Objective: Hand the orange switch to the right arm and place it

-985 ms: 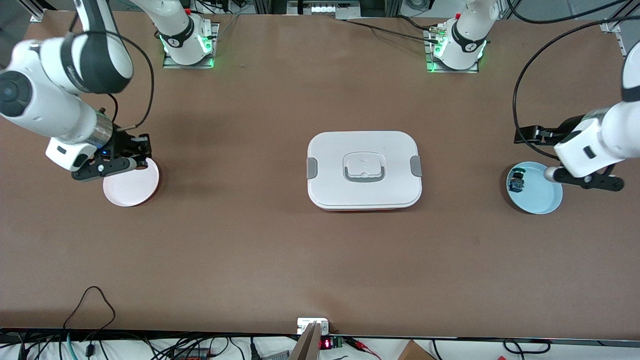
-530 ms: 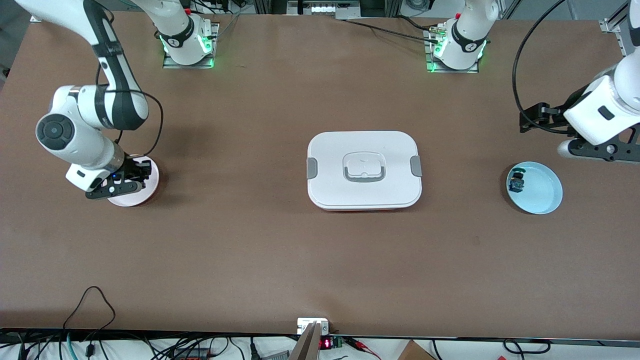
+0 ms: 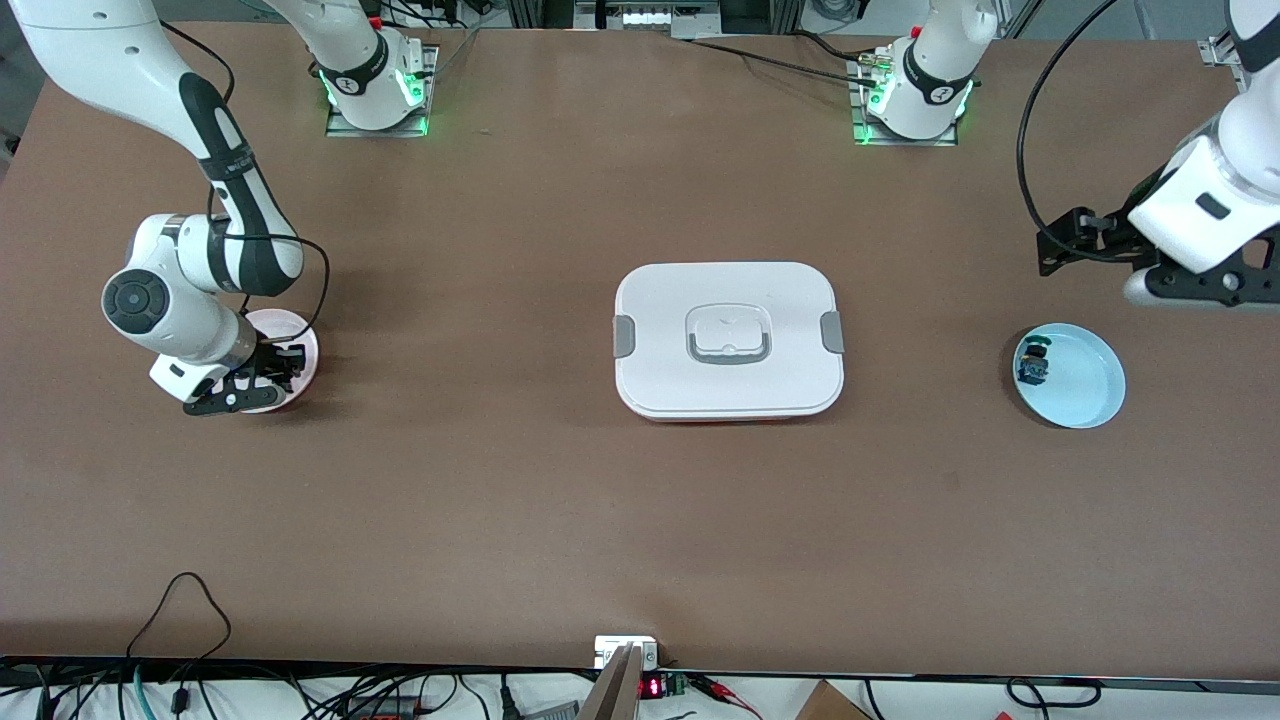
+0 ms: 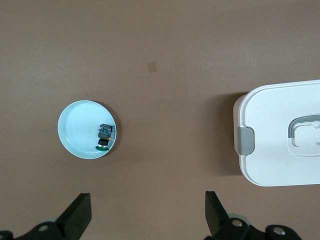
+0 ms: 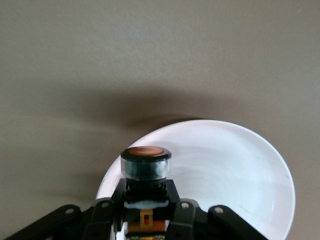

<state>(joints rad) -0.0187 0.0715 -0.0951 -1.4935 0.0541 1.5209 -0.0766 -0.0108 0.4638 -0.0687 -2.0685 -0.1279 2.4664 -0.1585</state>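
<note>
The right gripper (image 3: 262, 378), at the end of the right arm (image 3: 190, 300), is closed on the orange switch (image 5: 145, 165), which stands clamped between its two fingers (image 5: 112, 200) with the orange cap turned away from the wrist. The gripper sits low over the white plate (image 5: 235, 165) at the right arm's end of the table (image 3: 500, 500), above the part of the plate nearer the front camera; whether the switch touches the plate cannot be told. In the right wrist view the plate's bare face spreads just past the switch's cap, and the gripper's shadow falls across the brown table next to the plate's rim. The left gripper (image 4: 145, 220) hangs in the air with its jaws spread wide and nothing between them, over bare table at the left arm's end. Below it and nearer the front camera lies the pale blue plate (image 3: 1085, 385), which holds a dark part with a green cap (image 3: 1037, 349) against its rim. The white lidded box (image 3: 728, 340) rests at the table's middle, well apart from both grippers.
</note>
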